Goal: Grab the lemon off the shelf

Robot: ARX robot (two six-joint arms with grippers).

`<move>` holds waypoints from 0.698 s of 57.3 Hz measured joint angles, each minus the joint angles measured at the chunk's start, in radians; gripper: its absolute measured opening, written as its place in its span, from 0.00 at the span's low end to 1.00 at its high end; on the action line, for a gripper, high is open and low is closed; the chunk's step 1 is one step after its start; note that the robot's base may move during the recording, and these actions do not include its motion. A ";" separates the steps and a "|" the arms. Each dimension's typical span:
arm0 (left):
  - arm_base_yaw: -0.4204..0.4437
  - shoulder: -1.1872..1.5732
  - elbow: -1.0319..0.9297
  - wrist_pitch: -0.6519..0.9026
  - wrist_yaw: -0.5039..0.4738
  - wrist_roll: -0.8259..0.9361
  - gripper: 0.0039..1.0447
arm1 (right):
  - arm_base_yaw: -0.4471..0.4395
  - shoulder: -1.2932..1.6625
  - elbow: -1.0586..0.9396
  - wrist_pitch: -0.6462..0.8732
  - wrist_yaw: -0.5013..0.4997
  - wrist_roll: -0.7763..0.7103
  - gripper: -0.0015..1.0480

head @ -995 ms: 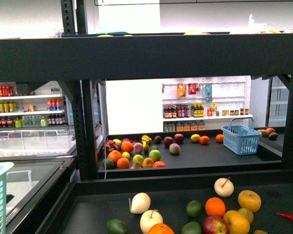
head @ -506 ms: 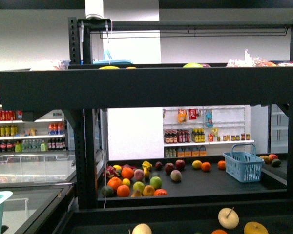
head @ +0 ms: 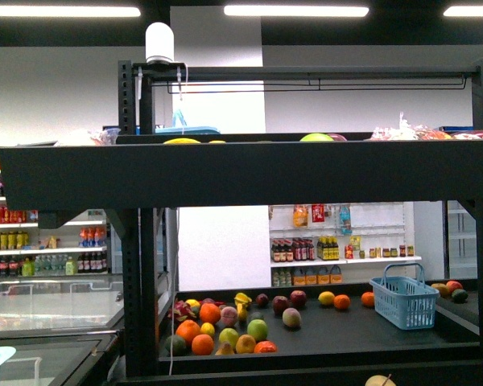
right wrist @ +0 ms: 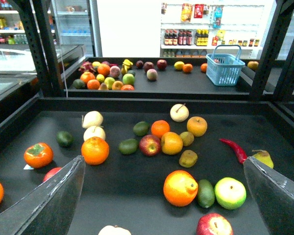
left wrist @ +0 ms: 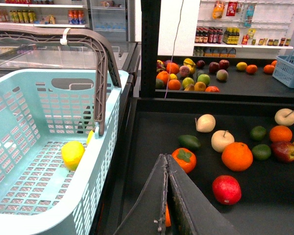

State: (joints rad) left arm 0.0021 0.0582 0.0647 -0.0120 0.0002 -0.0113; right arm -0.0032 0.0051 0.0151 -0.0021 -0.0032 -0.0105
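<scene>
The lemon [left wrist: 73,154] is seen lying in the pale basket [left wrist: 19,98] beside the shelf [left wrist: 201,117]. The left gripper [left wrist: 167,196] is pressed together, empty; the right gripper [right wrist: 161,196] is spread apart.

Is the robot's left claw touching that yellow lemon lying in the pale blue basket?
Apart. The left wrist view shows the left gripper, closed, over the dark shelf, while the lemon lies inside the basket, behind its wall.

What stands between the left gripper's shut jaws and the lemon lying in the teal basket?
The basket's near side wall stands between the left gripper and the lemon, which lies on the basket floor. The raised handle also arches overhead.
</scene>
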 joint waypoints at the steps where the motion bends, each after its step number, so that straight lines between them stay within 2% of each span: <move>1: 0.000 -0.002 -0.003 0.000 0.000 0.000 0.02 | 0.000 0.000 0.000 0.000 0.000 0.000 0.93; 25: 0.000 -0.053 -0.051 0.006 0.000 0.000 0.02 | 0.000 0.000 0.000 0.000 0.000 0.000 0.93; 29: 0.000 -0.053 -0.051 0.006 0.000 0.000 0.19 | 0.000 0.000 0.000 0.000 0.000 0.000 0.93; 40: 0.000 -0.053 -0.051 0.006 0.000 0.000 0.51 | 0.000 0.000 0.000 0.000 0.000 0.000 0.93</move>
State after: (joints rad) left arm 0.0021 0.0051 0.0132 -0.0055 0.0002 -0.0109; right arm -0.0032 0.0051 0.0151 -0.0021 -0.0032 -0.0105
